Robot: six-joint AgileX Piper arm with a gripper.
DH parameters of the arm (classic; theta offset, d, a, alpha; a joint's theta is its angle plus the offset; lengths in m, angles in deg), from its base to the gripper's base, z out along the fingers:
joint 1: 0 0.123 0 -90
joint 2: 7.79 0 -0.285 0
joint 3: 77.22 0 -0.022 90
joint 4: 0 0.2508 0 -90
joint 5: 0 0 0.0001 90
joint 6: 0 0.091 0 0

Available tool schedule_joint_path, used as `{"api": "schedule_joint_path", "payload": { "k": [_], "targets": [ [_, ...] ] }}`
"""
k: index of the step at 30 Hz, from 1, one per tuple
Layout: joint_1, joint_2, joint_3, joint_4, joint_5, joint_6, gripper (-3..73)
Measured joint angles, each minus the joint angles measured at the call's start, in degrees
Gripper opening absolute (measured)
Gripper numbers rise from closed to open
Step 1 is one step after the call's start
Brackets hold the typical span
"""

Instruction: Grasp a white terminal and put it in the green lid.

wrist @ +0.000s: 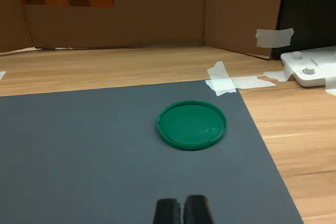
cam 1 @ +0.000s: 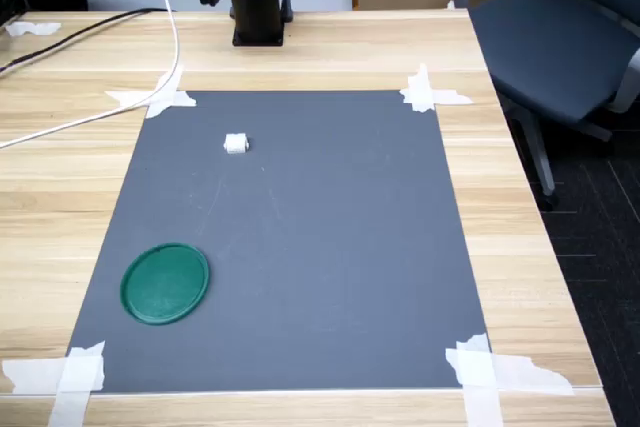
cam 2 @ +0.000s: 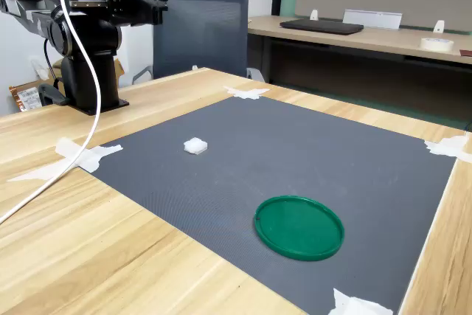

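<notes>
The white terminal [cam 1: 236, 143] [cam 2: 195, 145] lies on the grey mat [cam 1: 330, 247], in the far left part of it in the first exterior view. The green lid [cam 1: 165, 283] [wrist: 191, 125] [cam 2: 299, 226] rests flat and empty near the mat's front left corner in the first exterior view. My gripper [wrist: 182, 209] [cam 2: 151, 7] is held high beside the arm's base [cam 1: 258, 17], well away from both. Its two dark fingertips [wrist: 168, 211] press together with nothing between them. The wrist view does not show the terminal.
White tape [cam 1: 430, 92] holds the mat's corners to the wooden table [cam 1: 520, 237]. A white cable [cam 1: 100, 117] trails across the table's left in the first exterior view. An office chair [cam 1: 560, 47] stands off the table's right. The wrist view shows cardboard walls [wrist: 115, 19] and a white device [wrist: 312, 66].
</notes>
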Motion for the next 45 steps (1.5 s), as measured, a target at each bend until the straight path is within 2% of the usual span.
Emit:
{"api": "schedule_joint_path", "payload": {
  "k": [23,26,35,45],
  "targets": [
    [0.00,-0.02,0.00,0.00,1.56,-0.50,-2.9],
    [0.00,0.25,-0.18,0.00,3.93,-0.63,-2.9],
    [0.00,8.30,-4.98,-0.87,18.32,-0.69,-2.9],
    [0.00,14.73,-7.43,-4.86,20.96,-0.95,-2.9]
  ]
}}
